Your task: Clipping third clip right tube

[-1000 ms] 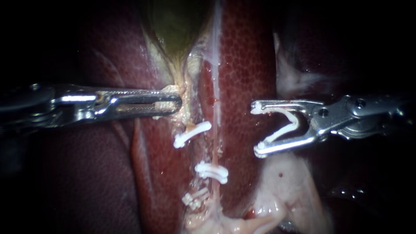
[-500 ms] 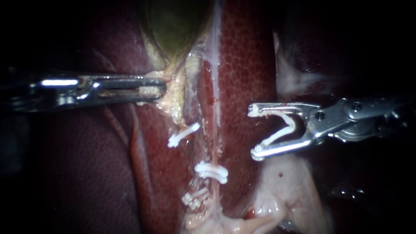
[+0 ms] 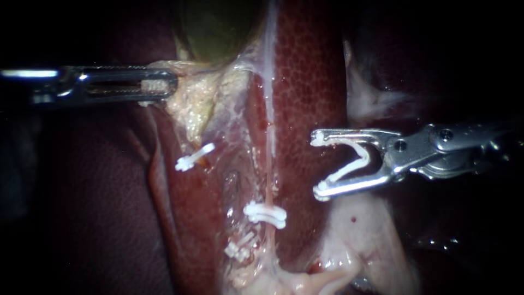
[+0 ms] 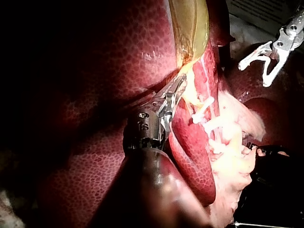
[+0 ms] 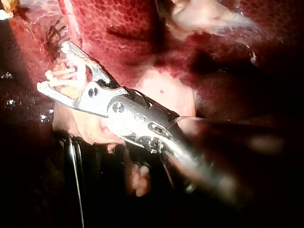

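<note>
The mottled dark-red liver (image 3: 311, 82) lies behind the thin pale right tube (image 3: 271, 180), and the olive-green gallbladder (image 3: 213, 27) sits above that tube. Left of the tube, the left instrument (image 3: 166, 87) pinches yellowish fatty tissue (image 3: 191, 109) in its claw. Right of the tube and clear of it, the right instrument (image 3: 317, 165) carries an open white plastic clip (image 3: 367, 157) in its spread claw. A closed white clip (image 3: 266, 214) crosses the tube.

Surroundings of the operative field.
Light pools centrally, margins fall dark; a pale surface (image 4: 259, 12) lies beyond the liver (image 4: 118, 52).
</note>
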`<action>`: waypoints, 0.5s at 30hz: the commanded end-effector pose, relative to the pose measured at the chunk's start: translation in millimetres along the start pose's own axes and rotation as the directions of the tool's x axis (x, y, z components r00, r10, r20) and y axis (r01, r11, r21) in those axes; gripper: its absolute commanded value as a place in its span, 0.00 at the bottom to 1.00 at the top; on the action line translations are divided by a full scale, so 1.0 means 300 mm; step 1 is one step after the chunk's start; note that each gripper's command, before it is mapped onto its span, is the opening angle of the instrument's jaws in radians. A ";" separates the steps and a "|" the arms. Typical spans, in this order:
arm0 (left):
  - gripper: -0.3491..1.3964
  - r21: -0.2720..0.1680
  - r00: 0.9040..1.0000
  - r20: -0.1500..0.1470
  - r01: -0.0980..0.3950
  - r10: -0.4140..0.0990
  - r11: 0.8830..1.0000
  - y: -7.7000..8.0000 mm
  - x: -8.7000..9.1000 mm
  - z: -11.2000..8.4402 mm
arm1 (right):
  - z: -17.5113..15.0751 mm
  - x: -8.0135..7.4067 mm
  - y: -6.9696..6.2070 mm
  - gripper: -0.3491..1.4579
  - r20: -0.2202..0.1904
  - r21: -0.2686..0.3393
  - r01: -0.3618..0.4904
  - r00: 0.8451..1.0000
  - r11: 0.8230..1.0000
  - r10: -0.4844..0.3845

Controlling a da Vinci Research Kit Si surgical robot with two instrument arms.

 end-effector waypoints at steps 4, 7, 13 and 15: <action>0.05 -0.001 1.000 0.001 -0.005 0.005 1.000 -0.0007 0.0001 -0.0006 | 0.001 -0.0005 -0.0003 0.52 -0.001 0.004 -0.006 1.000 1.000 0.006; 0.05 -0.001 1.000 0.001 -0.005 0.005 1.000 -0.0007 0.0002 -0.0007 | 0.002 -0.0021 -0.0003 0.52 -0.001 0.009 -0.033 0.999 0.999 0.033; 0.05 -0.001 1.000 0.001 -0.006 0.006 1.000 -0.0006 0.0005 -0.0006 | 0.007 -0.0123 0.0016 0.52 0.005 0.000 -0.117 0.993 0.993 0.117; 0.05 -0.002 1.000 0.001 -0.006 0.006 1.000 -0.0006 0.0005 -0.0006 | 0.009 -0.0164 0.0026 0.52 0.023 -0.002 -0.134 0.991 0.991 0.134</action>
